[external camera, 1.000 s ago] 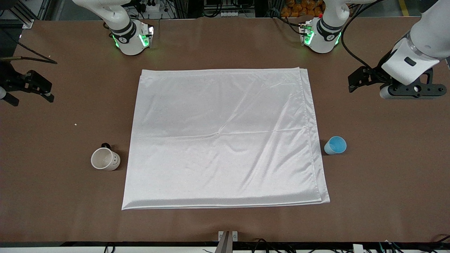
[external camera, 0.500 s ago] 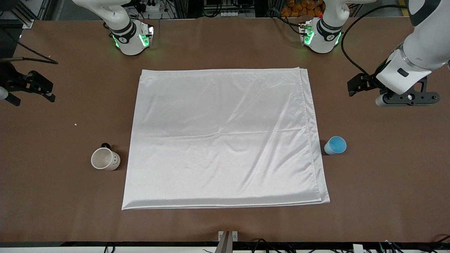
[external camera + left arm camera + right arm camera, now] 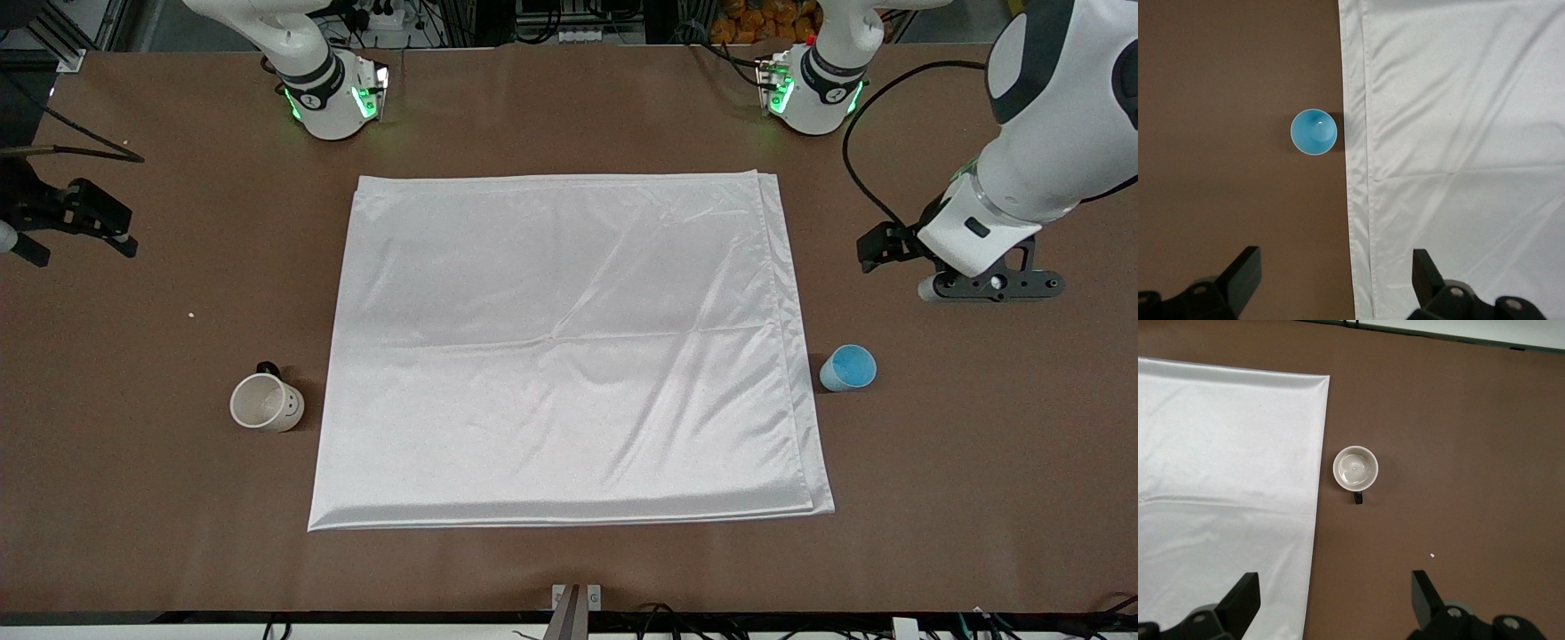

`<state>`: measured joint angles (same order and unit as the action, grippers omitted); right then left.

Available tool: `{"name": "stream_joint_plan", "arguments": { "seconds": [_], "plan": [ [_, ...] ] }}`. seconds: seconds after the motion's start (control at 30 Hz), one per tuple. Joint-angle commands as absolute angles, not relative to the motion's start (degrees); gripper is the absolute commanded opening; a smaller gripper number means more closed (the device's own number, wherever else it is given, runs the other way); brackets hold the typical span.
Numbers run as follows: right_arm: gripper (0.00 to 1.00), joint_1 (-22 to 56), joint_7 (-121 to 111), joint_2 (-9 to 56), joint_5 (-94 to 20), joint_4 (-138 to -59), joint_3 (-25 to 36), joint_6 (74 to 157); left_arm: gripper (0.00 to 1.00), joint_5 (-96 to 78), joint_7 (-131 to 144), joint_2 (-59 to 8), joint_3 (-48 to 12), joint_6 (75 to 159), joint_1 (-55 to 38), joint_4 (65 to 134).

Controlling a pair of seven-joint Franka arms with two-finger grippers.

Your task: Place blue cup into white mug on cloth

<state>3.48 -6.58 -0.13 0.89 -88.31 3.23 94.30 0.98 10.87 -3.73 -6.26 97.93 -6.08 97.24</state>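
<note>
The blue cup (image 3: 848, 367) stands upright on the bare table, just off the cloth's (image 3: 569, 347) edge toward the left arm's end. The white mug (image 3: 265, 403) stands upright on the table off the cloth's edge toward the right arm's end, its black handle turned away from the front camera. My left gripper (image 3: 982, 286) is open and empty, up over the table by the cloth's edge. In the left wrist view the cup (image 3: 1314, 132) lies ahead of the open gripper (image 3: 1336, 265). My right gripper (image 3: 67, 224) is open and empty, and waits over the table. The right wrist view shows the mug (image 3: 1355, 467) ahead of the gripper (image 3: 1335, 587).
The cloth (image 3: 1458, 133) lies flat with light creases and nothing on it. Both arm bases (image 3: 333, 98) stand at the table's edge farthest from the front camera. A small white crumb (image 3: 190, 314) lies on the brown table near the mug.
My left arm has swung lower and closer to the blue cup and the cloth's edge. The right gripper, cup, mug and cloth have stayed put.
</note>
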Motion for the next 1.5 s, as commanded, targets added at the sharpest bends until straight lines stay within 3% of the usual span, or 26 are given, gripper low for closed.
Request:
{"name": "stream_joint_plan", "arguments": {
  "seconds": [0.0,0.27,0.83,1.47],
  "plan": [
    [1.00,2.5,-6.9,-1.1,-0.4,-89.3,2.7,93.8,1.00,2.4,8.4,-4.4,-6.8,101.7,-5.7,99.3],
    [1.00,2.5,-6.8,-1.1,-0.8,-89.3,2.7,92.7,1.00,2.4,8.2,-6.4,-6.8,105.6,-5.7,100.5],
    [1.00,2.5,-6.9,-0.6,-2.2,-89.5,2.7,89.5,1.00,2.5,8.1,-8.0,-6.8,119.7,-5.9,110.5],
    [1.00,2.3,-7.5,0.9,-2.0,-98.8,2.7,90.3,1.00,2.6,6.9,-11.8,-6.6,129.3,-5.7,114.9]
  ]
}}
